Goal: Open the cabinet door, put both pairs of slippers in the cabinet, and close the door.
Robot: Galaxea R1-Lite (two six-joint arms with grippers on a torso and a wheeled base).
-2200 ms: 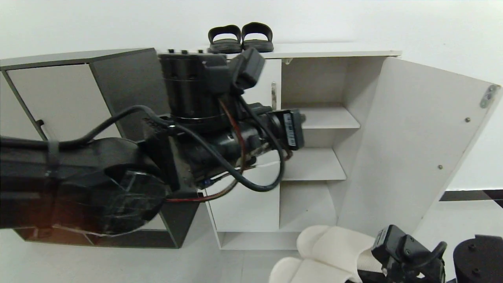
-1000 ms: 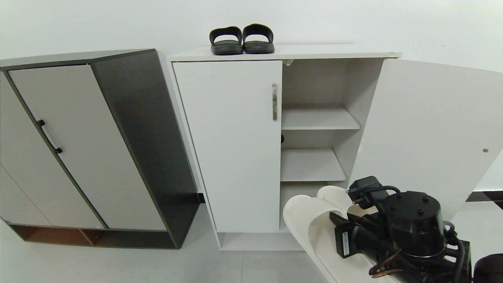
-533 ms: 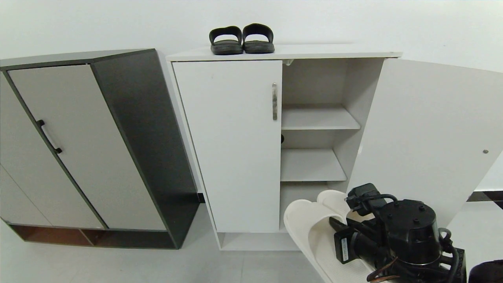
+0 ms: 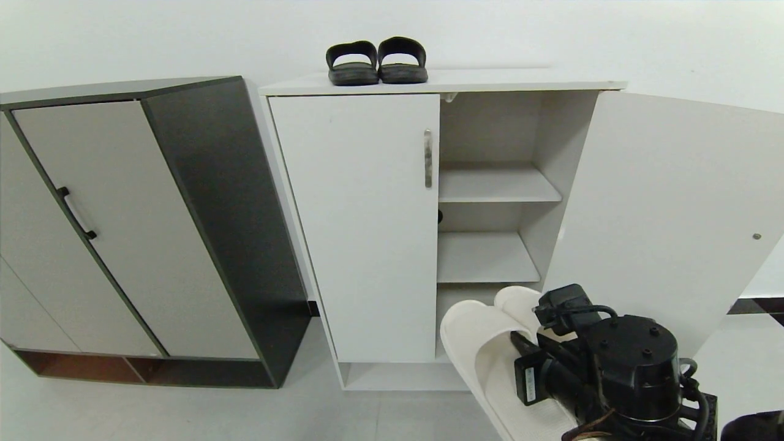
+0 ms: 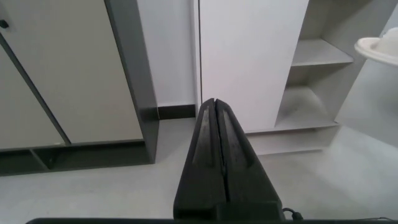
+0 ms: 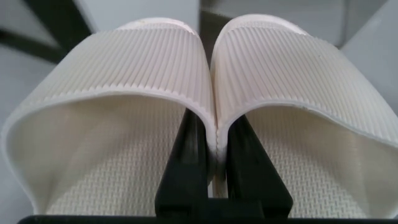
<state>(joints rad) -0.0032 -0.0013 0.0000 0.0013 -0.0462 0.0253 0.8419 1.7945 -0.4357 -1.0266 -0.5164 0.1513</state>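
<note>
— Right gripper [image 6: 211,134]?
— Clamped on the white slippers [image 4: 481,343], pinching the two straps together. The pair hangs low before the white cabinet [image 4: 355,214], toes toward its bottom compartment.
— Right-hand door [image 4: 661,208]?
— Swung wide open.
— Black slippers [image 4: 376,60]?
— On the cabinet's top, side by side.
— Left gripper [image 5: 215,109]?
— Fingers pressed together, nothing between them, low above the floor [image 5: 124,193].

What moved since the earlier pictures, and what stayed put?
The left end effector, shut, has pulled away from in front of the cabinet. The right end effector, shut on the white slippers, moved them closer to the cabinet's lower opening. The black slippers stayed on top, and the right door stayed open.
</note>
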